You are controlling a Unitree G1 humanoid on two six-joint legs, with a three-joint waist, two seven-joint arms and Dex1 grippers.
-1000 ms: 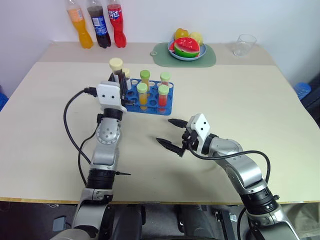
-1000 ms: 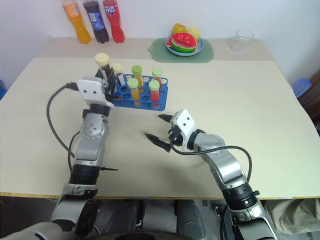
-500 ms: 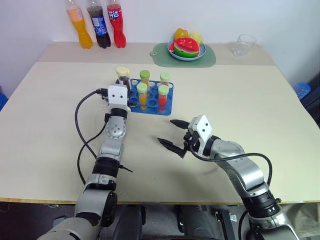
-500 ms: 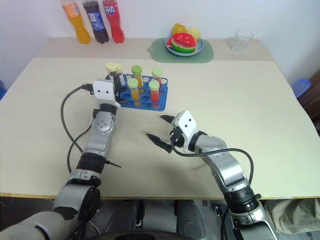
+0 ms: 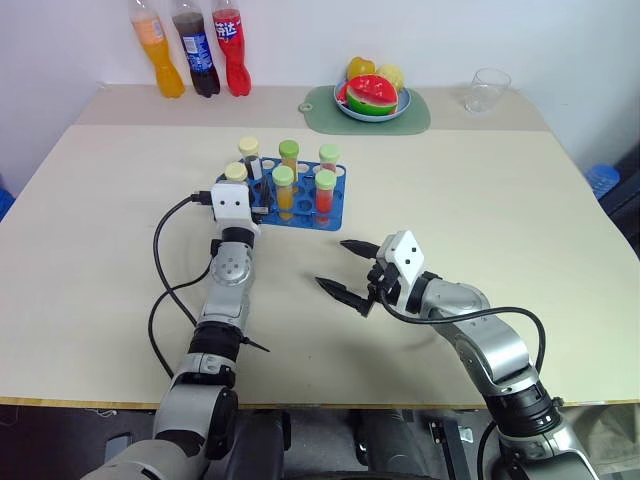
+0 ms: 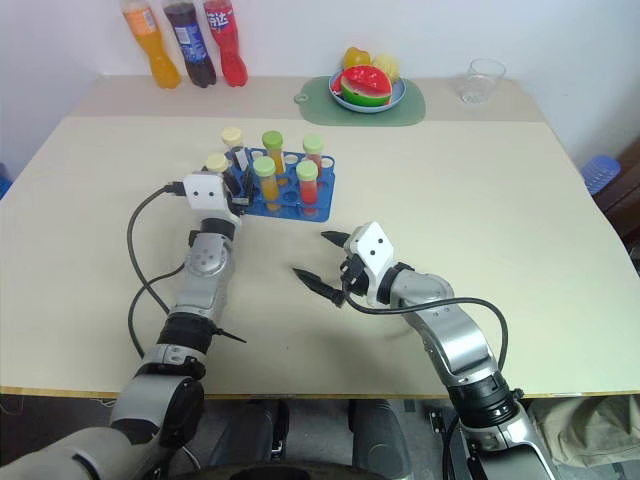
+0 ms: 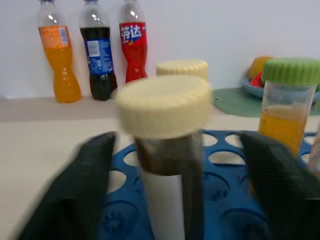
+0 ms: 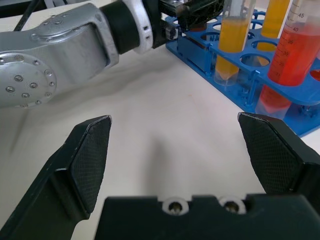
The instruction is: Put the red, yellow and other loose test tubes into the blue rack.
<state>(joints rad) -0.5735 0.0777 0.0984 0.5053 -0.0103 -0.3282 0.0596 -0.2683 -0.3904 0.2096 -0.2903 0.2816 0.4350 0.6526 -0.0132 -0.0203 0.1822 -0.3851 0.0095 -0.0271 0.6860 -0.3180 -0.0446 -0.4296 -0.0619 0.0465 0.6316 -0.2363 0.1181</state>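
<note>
The blue rack (image 5: 305,221) stands mid-table with several capped test tubes upright in it: yellow-orange ones (image 5: 285,190), red ones (image 5: 325,194), and two with cream caps. The nearer cream-capped tube (image 7: 165,150), filled with dark liquid, stands in a hole at the rack's left end. My left gripper (image 5: 252,193) is open around it, one black finger (image 7: 82,185) on each side and apart from the tube. My right gripper (image 5: 348,272) hovers open and empty over the table in front of the rack. I see no loose tube on the table.
Three soda bottles (image 5: 198,50) line the back left edge. A plate of fruit (image 5: 372,98) sits on a green mat, with a clear cup (image 5: 489,88) at the back right. A black cable (image 5: 165,270) loops beside my left arm.
My left gripper came down with the cream-capped dark tube, set it in the rack's left end and opened. The right arm stayed put.
</note>
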